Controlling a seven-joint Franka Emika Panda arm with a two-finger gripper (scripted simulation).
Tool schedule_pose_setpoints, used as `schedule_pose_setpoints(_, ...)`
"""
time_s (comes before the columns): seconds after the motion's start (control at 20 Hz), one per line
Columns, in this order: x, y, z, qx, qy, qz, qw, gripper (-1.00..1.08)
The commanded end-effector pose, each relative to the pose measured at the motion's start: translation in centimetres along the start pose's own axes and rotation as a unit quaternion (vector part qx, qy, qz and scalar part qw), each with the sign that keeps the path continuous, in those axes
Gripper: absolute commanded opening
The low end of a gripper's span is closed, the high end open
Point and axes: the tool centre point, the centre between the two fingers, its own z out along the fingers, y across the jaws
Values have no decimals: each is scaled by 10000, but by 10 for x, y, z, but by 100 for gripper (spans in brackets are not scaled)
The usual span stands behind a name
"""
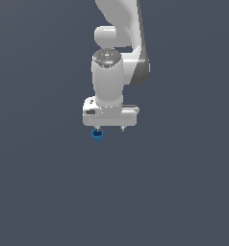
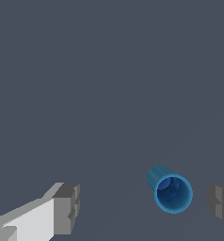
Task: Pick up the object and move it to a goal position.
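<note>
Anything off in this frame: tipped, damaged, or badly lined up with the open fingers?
The blue cup sits off-centre in the open gripper: in the wrist view it lies much closer to one finger than the other. In the exterior view it sits under the gripper's left end. No damage or spill shows.

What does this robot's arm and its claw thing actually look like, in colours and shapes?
The arm is smooth glossy white, built of rounded tube-like sections with darker grey shading at a joint. It ends in a boxy white gripper body. In the wrist view, the fingers are blocky, white with grey pads. No cables or markings show.
</note>
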Motion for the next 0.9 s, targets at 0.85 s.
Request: schedule_pose_setpoints(0.85,-34,46,54,-12,-110,-1904,9816,100)
